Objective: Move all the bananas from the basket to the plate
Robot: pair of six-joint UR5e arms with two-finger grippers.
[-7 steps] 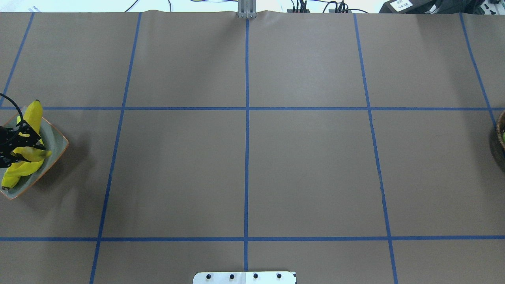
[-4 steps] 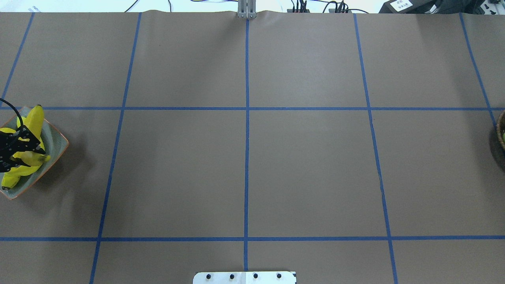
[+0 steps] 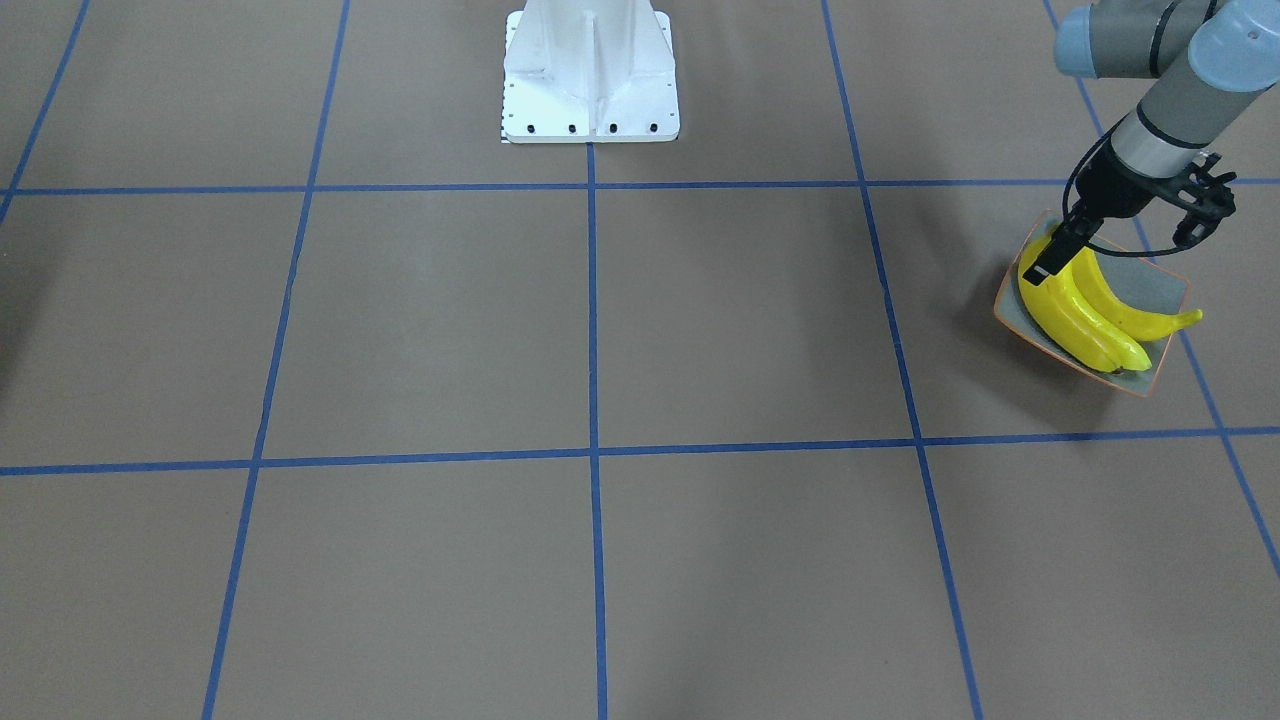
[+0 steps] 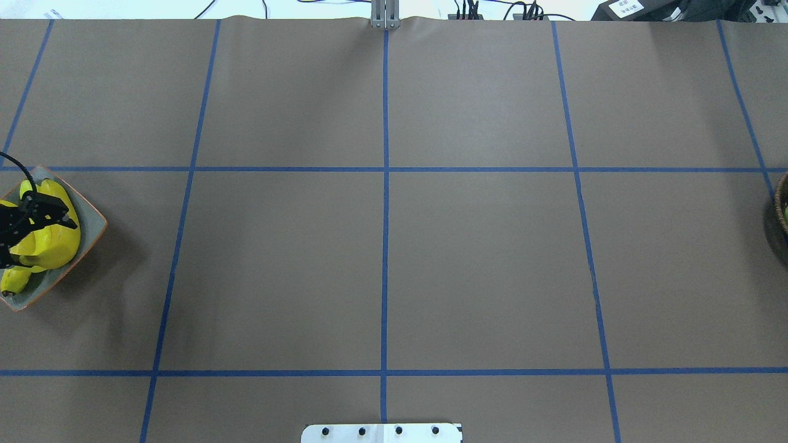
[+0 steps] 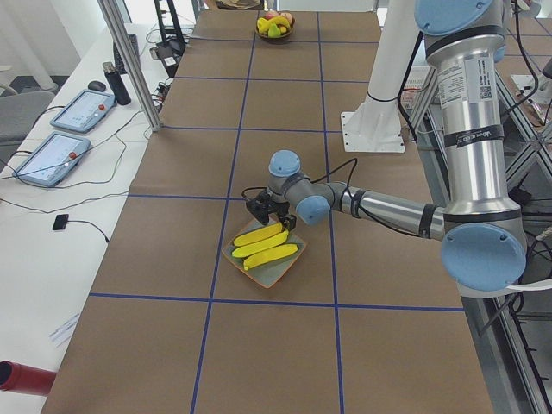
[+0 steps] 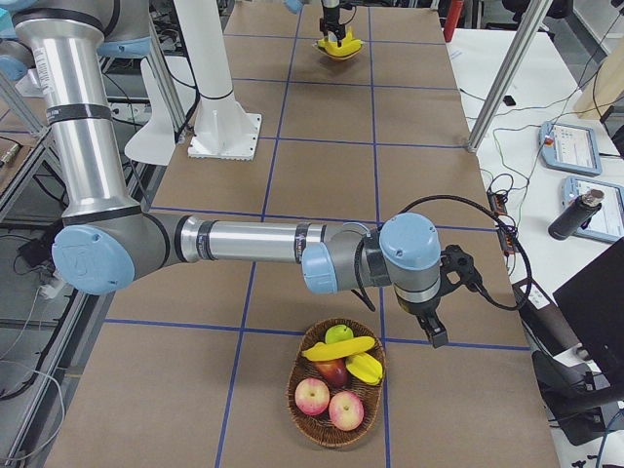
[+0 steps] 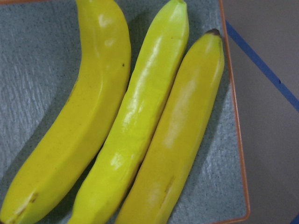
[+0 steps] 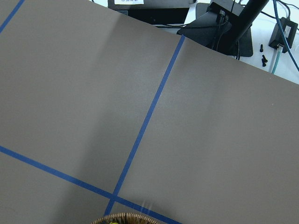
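Note:
Three yellow bananas (image 3: 1075,315) lie side by side on the grey plate (image 3: 1150,285) with an orange rim, at the table's left end (image 4: 89,224). The left wrist view shows them close up (image 7: 140,126) on the plate (image 7: 28,70), with no fingers in view. My left gripper (image 3: 1118,255) hangs just over them with its fingers spread, open and empty; it also shows in the overhead view (image 4: 31,231). The wicker basket (image 6: 310,421) at the right end holds one banana (image 6: 339,348). My right gripper (image 6: 439,292) hovers beside the basket; it is open and empty.
The basket also holds red apples (image 6: 312,395), a green apple and another yellow fruit (image 6: 366,368). Its rim shows at the overhead view's right edge (image 4: 782,209). The white robot base (image 3: 590,75) stands at the table's near middle. Blue tape lines grid the brown table.
The banana that my left gripper held tilted upright over the plate has come down and now lies flat with the other two. The gripper has let go of it.

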